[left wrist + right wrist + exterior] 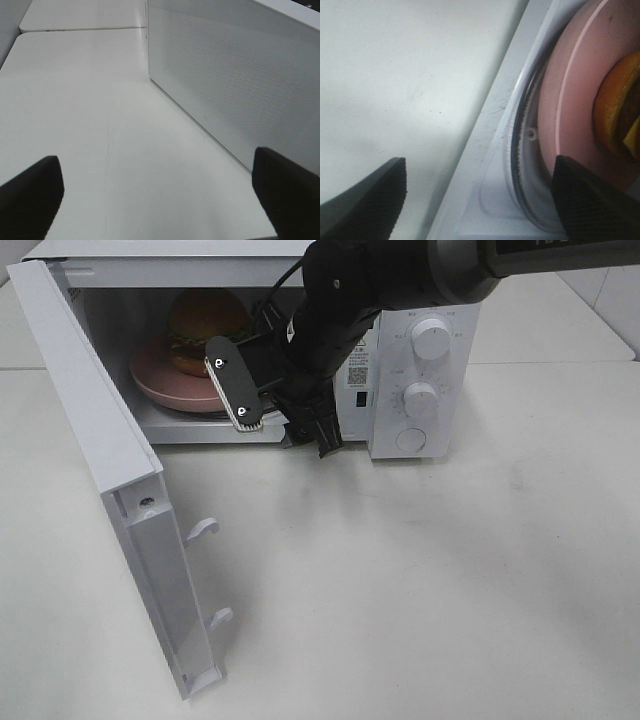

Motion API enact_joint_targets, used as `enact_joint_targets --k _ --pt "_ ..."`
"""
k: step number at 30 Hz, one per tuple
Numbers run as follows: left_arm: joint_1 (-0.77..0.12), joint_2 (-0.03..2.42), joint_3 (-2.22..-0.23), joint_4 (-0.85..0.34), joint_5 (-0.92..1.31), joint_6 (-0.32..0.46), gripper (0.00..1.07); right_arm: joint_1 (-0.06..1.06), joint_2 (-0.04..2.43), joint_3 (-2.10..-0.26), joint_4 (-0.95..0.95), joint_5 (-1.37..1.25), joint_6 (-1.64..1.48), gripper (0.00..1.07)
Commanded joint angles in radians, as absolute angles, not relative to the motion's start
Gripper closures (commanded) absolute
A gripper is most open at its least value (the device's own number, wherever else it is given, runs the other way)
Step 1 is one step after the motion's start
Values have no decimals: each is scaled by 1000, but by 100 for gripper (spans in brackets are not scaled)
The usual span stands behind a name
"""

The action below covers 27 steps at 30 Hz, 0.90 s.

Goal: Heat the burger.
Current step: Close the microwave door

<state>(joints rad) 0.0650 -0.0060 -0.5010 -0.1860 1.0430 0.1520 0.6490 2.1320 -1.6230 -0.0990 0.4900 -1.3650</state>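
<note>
My right gripper (287,436) hangs at the microwave (455,420) mouth, jaws spread wide, holding nothing. Just beyond it, upper left of the high view, the burger (205,325) sits on the plate (160,388) inside, with the door (90,410) open. My left gripper (160,200) is wide and empty beside the microwave's wall.

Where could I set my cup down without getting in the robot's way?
Roomiest: the bare table in front of the microwave, right of its open door. Also free: the strip right of the microwave. Crowded: the oven mouth, where the right gripper sits before the plate and burger.
</note>
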Motion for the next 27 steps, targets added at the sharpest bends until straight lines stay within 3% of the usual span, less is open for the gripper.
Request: enact_joint_targets --k 1,11,15,27 --pt "60 -25 -498 -188 1039 152 11 648 2085 -1560 -93 471 -1323 31" --pt "60 -25 -498 -188 1039 152 11 624 1961 -1400 -94 451 -1202 29" --pt "60 -25 -498 -188 1039 152 11 614 1898 -1329 -96 459 -1144 23" --pt "60 -25 -498 -188 1039 152 11 614 1727 -1191 -105 461 -947 24"
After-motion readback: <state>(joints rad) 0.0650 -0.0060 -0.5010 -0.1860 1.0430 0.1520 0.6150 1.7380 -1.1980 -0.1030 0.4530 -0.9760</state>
